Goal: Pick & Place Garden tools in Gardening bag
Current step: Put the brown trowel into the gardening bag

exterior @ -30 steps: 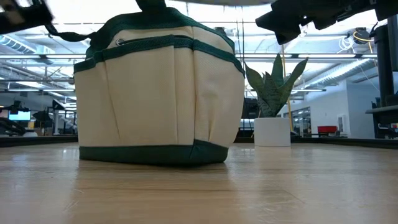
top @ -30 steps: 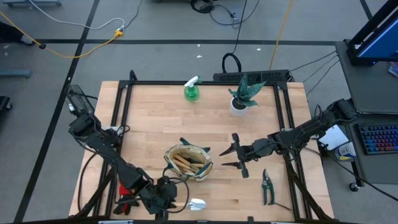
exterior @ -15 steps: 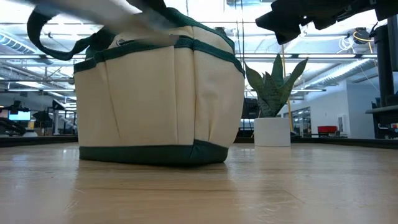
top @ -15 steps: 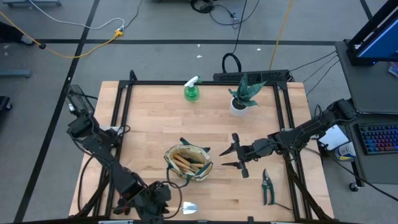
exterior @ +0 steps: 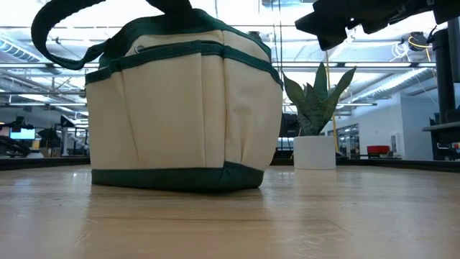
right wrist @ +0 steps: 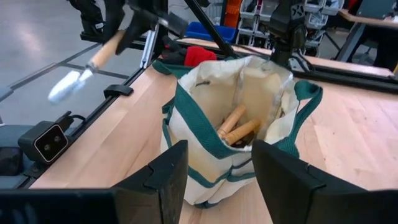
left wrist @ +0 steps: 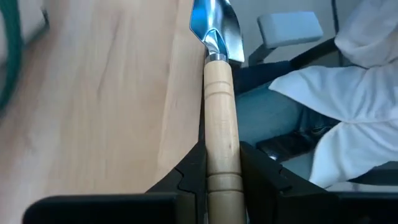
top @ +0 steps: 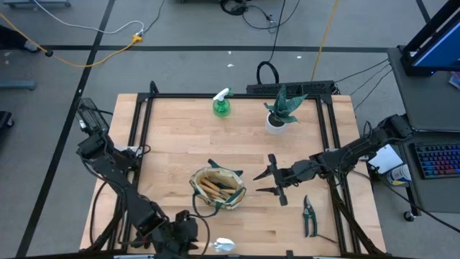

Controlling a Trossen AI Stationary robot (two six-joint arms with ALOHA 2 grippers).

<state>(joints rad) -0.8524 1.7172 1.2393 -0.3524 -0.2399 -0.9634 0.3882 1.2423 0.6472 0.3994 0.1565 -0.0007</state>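
The left gripper (left wrist: pixel 222 163) clamps a trowel (left wrist: pixel 219 93) by its wooden handle at the table edge near the bag (top: pixel 218 187). To place it well, carry it over the bag's mouth, tip the blade down, and release clear of the loop handles. The right gripper (top: pixel 267 182) waits just beside the bag, fingers wide and empty.

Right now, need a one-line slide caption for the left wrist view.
Left gripper clamps the wooden handle of a trowel, metal blade pointing past the table edge.

The left hand (top: pixel 188 237) has drawn back to the table's front edge — carrying the trowel (top: pixel 224 245) with it.
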